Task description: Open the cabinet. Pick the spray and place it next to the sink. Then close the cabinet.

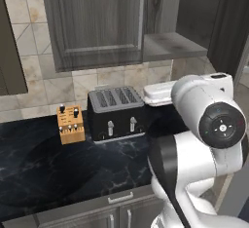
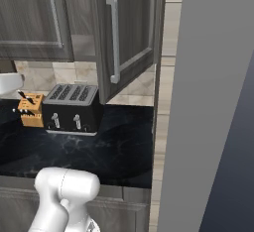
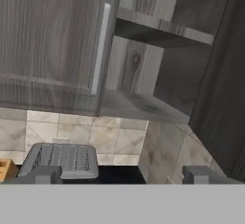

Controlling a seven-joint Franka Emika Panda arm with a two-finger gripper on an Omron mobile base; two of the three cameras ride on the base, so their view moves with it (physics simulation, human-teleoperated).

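Cabinet [image 1: 97,22] right door stands open above black marbled counter [image 1: 58,168].

Simulated kitchen. A black marbled counter [image 1: 58,168] carried a four-slot toaster [image 1: 116,112] and a wooden knife block [image 1: 71,123]; a grey wood-grain wall cabinet [image 1: 97,22] hung over a beige tiled backsplash [image 1: 34,81].

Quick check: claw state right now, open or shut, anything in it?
Claw: open, fingertips spread wide, holding nothing; it faces the cabinet, whose right door is swung open.
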